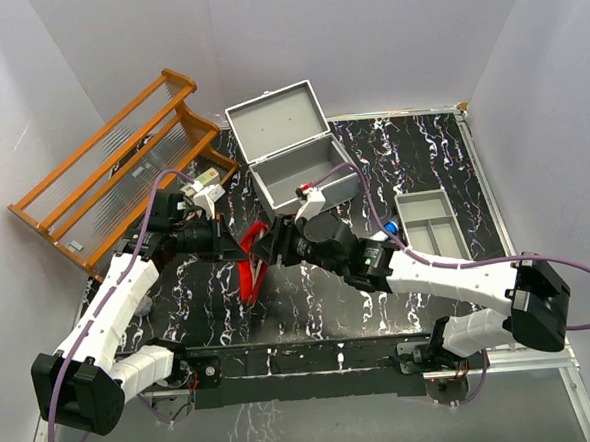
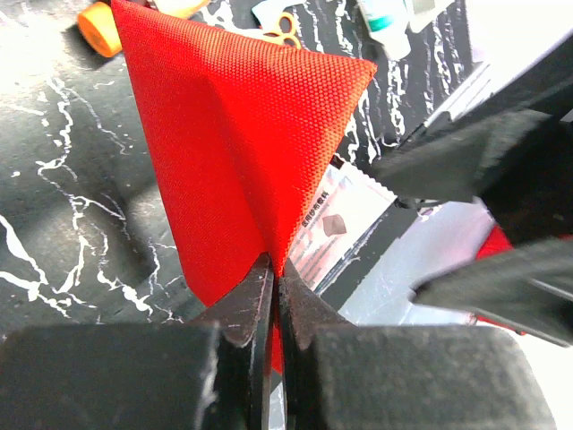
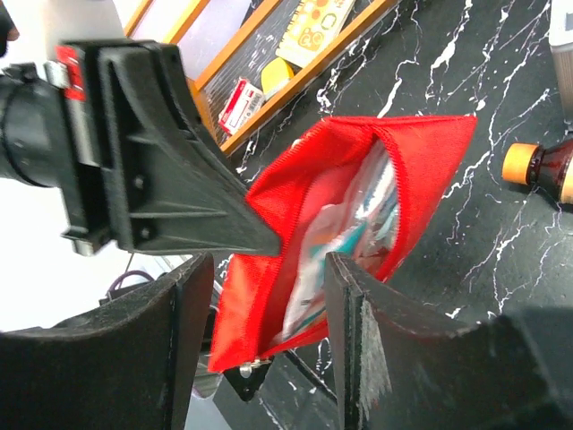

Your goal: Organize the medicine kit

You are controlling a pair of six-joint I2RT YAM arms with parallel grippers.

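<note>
The medicine kit is the grey metal box at the back centre, its lid swung open. In front of it hangs the red fabric pouch. My left gripper is shut on the pouch's edge and lifts the fabric into a peak, its own tips pinching it. My right gripper is open just above the pouch's open mouth, its own tips spread on either side of it. Foil packets show inside the pouch.
A wooden rack stands at the back left with small boxes on it. A shallow grey divided tray lies at the right. A brown bottle with an orange cap lies near the pouch, and scissors and a tube lie beyond it.
</note>
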